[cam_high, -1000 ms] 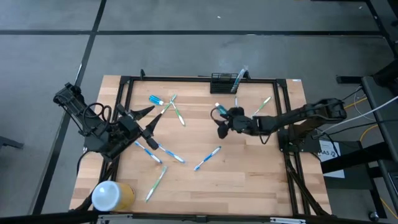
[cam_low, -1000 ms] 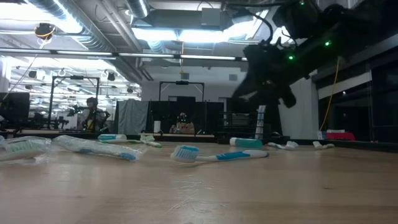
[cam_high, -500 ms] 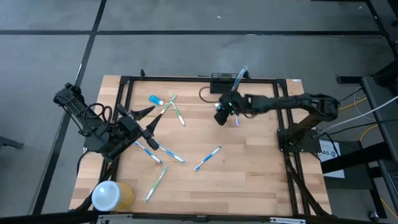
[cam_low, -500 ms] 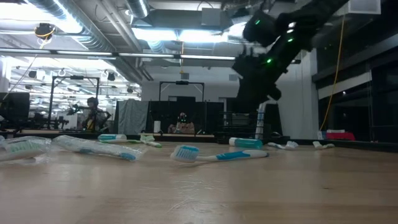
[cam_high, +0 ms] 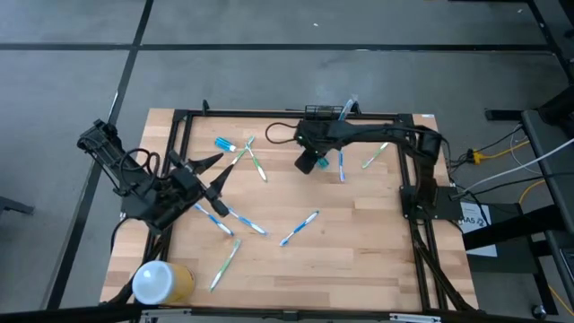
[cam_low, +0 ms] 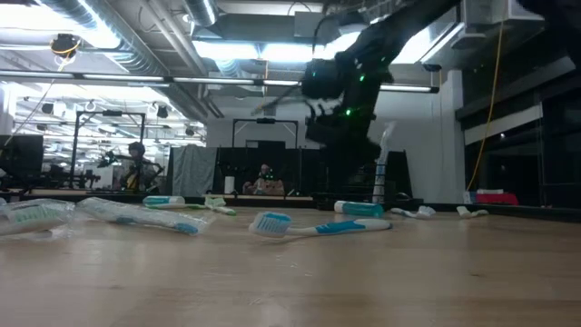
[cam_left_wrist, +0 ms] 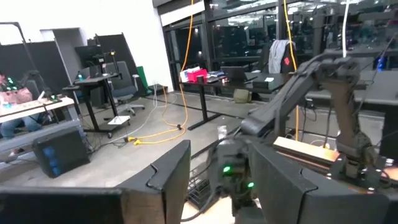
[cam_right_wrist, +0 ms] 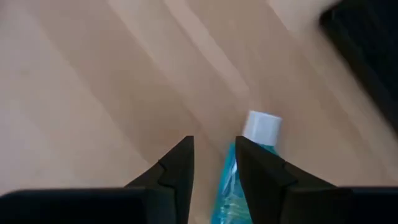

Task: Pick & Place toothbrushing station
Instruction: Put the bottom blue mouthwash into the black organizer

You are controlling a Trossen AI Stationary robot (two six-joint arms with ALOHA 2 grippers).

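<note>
The right arm hides part of the toothbrushing station (cam_high: 325, 115). The teal tube (cam_right_wrist: 239, 176) runs off the picture's edge in the right wrist view. The left claw (cam_left_wrist: 214, 180) blocks the bench.

Robotics lab in an open-plan office space: wood bench (cam_high: 359, 260) boxed in a black frame (cam_high: 179, 144) on grey floor (cam_high: 269, 63), two arms (cam_high: 126, 175) bolted at its sides, cables (cam_high: 502, 152) trailing off to side gear. Low view shows exposed ducts (cam_low: 100, 36) and strip lights (cam_low: 263, 50) overhead, rows of desks (cam_low: 54, 193) with a seated person (cam_low: 136, 166) far back, black partitions (cam_low: 263, 168). Left wrist view adds office chairs (cam_left_wrist: 124, 93), standing desks (cam_left_wrist: 211, 84), a monitor (cam_left_wrist: 59, 152), yellow cord (cam_left_wrist: 186, 68) hanging to the floor, dark windows (cam_left_wrist: 249, 31).
</note>
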